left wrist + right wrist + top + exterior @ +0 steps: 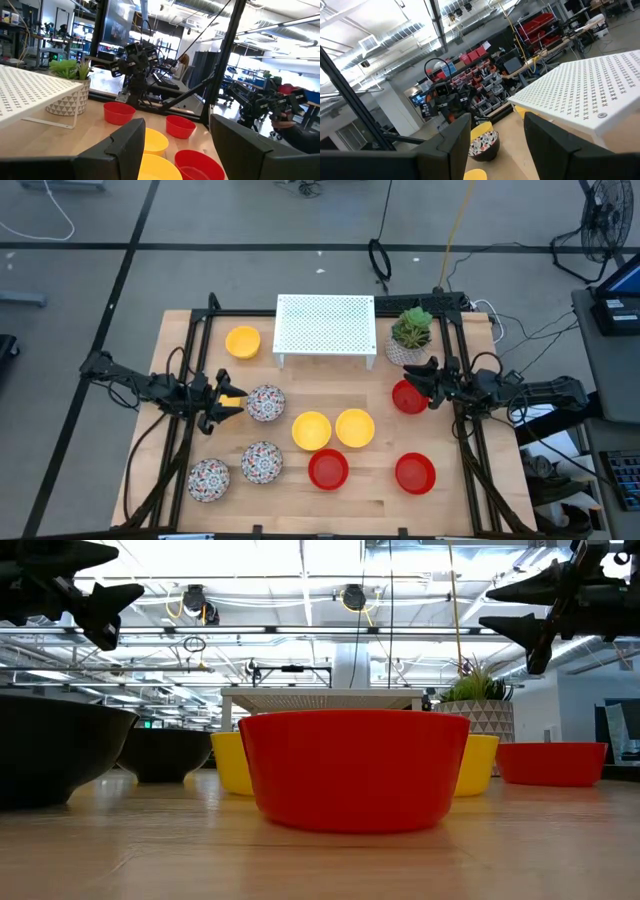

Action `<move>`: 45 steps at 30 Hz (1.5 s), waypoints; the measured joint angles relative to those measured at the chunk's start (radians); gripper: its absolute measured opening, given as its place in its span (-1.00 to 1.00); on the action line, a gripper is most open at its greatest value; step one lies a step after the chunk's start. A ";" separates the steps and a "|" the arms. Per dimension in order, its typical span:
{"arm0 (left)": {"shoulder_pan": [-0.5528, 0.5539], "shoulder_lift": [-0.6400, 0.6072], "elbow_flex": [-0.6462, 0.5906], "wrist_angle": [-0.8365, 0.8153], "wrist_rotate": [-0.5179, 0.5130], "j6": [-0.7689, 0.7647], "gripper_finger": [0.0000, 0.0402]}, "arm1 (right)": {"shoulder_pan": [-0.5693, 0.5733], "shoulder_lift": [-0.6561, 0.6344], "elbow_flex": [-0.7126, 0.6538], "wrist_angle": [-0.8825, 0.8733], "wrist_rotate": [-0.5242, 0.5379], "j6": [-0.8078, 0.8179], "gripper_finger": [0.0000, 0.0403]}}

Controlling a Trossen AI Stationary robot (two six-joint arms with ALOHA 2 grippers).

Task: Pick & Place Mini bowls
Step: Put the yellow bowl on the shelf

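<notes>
The white perforated rack (325, 328) at the table's far middle had nothing on it, so judging by that the job looked barely begun, w/ no bowl held. All ten mini bowls (311, 430) sat loose on the wood: one yellow far left by the rack, one yellow by the left gripper, two yellow mid-table, three red to the right and near, three mosaic on the left. Left gripper (226, 401) hovered w/ jaws apart beside a mosaic bowl (265, 403); right gripper (425, 379) was likewise spread, empty, over a red bowl (407, 397).
</notes>
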 joint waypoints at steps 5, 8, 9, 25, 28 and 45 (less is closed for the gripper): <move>0.000 0.000 0.000 0.026 -0.008 0.005 0.12 | 0.000 0.000 0.000 0.016 0.000 -0.006 -0.15; 0.000 0.000 0.000 0.053 -0.017 0.005 0.12 | 0.000 0.000 0.000 -0.001 -0.001 -0.051 -0.15; 0.000 0.000 0.000 0.061 -0.017 0.004 0.12 | 0.000 0.000 0.000 -0.017 -0.001 -0.067 -0.15; 0.014 0.000 0.000 0.144 -0.366 0.115 0.12 | 0.000 0.000 0.000 -0.144 -0.002 -0.111 -0.15; 0.035 0.005 0.000 0.142 -0.456 0.110 0.12 | 0.000 0.000 0.000 -0.144 -0.001 -0.111 -0.15; 0.267 0.388 0.155 -0.065 -0.549 0.151 0.12 | 0.000 0.000 0.000 -0.053 0.083 -0.291 -0.15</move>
